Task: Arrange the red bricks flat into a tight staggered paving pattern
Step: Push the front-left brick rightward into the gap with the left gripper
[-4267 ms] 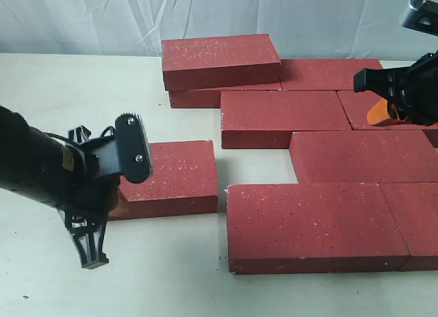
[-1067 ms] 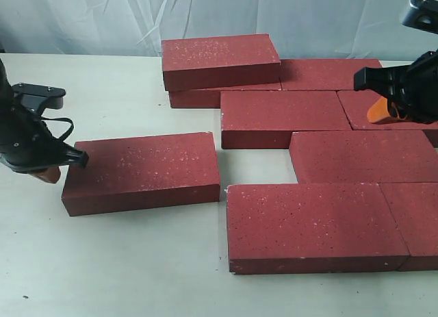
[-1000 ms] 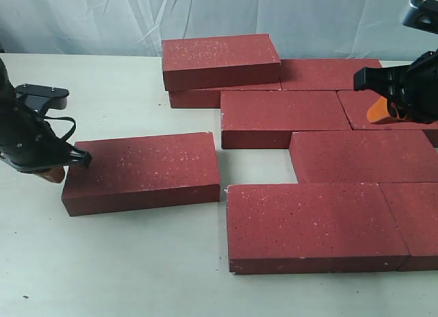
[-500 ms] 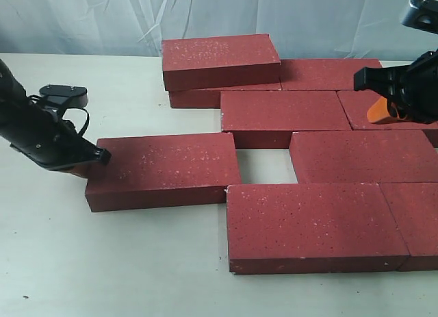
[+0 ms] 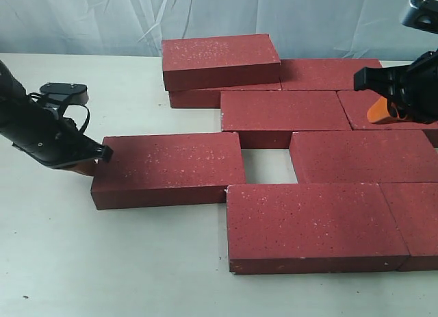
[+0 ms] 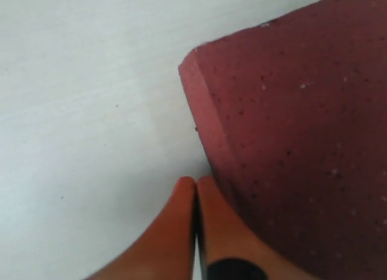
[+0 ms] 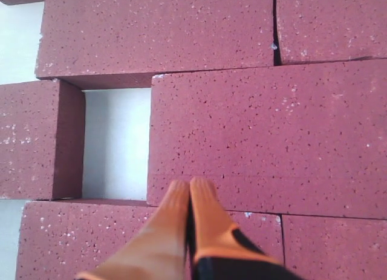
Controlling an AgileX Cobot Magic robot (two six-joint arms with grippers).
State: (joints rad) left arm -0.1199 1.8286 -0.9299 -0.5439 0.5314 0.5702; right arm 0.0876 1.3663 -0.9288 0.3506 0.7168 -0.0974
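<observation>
My left pincer, clenched empty, abuts the left end of the loose brick, whose long axis runs toward the gap.

The left hand, which at first hung over the loose brick and hid its left half, has dropped to that brick's left end and travelled right with it. The loose brick has slid right across the bench. Its right end now lies along the near edge of the middle brick and meets the corner of the near brick. The bare gap has shrunk to a small square.
</observation>
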